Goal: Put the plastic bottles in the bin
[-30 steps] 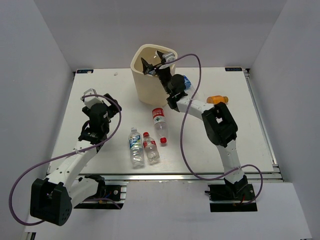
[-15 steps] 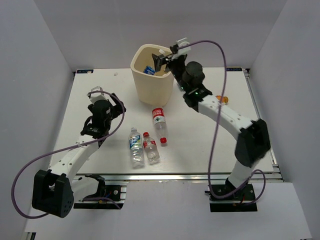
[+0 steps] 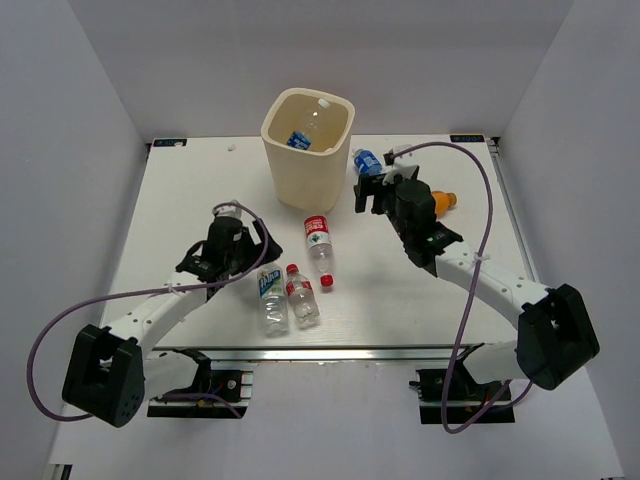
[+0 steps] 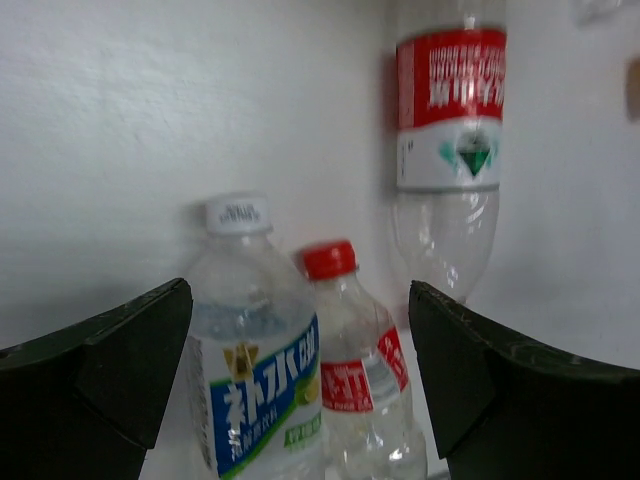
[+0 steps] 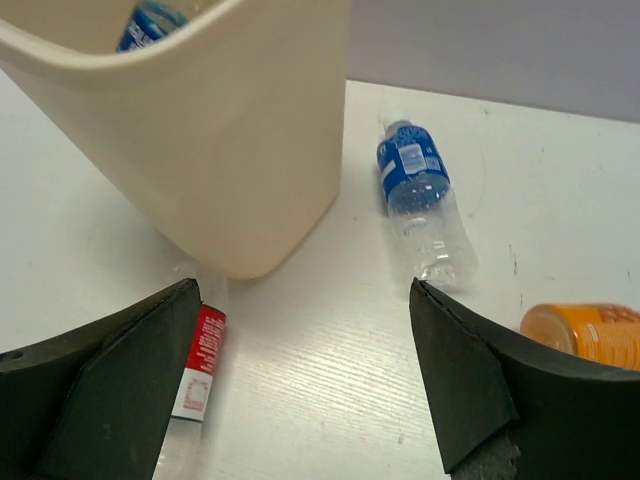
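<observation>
Left wrist view: we note the left jaws wide and empty, framing the green-white bottle (image 4: 255, 380) and small red-label bottle (image 4: 365, 385). They lie side by side on the tabletop (image 4: 150, 120), long axes near-far, caps far. Left arm is nearer; right jaws wide, empty, beside the bin (image 5: 200, 150).

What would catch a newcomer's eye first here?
The tall cream bin stands far centre, with bottles inside. Three bottles lie nearer the front, the open left gripper poised at two of them. A blue-labelled bottle and an orange bottle lie right of the bin.
</observation>
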